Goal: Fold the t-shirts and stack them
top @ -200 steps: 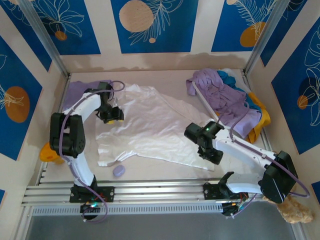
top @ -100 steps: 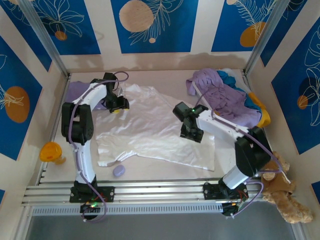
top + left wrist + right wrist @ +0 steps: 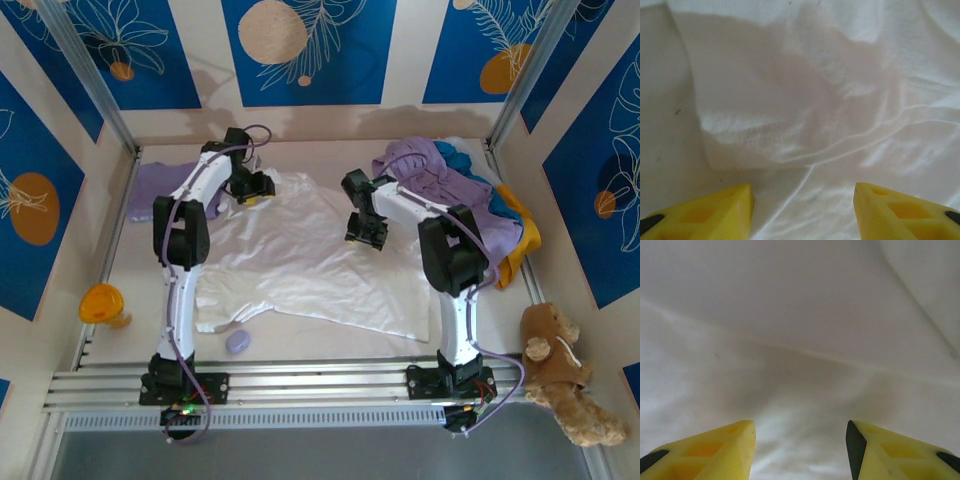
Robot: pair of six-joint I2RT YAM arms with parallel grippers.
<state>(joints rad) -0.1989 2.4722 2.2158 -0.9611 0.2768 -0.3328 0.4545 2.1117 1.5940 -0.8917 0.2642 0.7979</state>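
The white t-shirt [image 3: 300, 265] lies spread on the table [image 3: 330, 160], with the other shirts [image 3: 450, 190] heaped at the far right. We hold our left gripper [image 3: 802, 212] and right gripper [image 3: 800, 450] over its far part, jaws apart and empty.

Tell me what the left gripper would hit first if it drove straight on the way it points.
Most likely the white t-shirt: the left gripper points at its wrinkled cloth, jaws open, nothing between. The gap is unclear.
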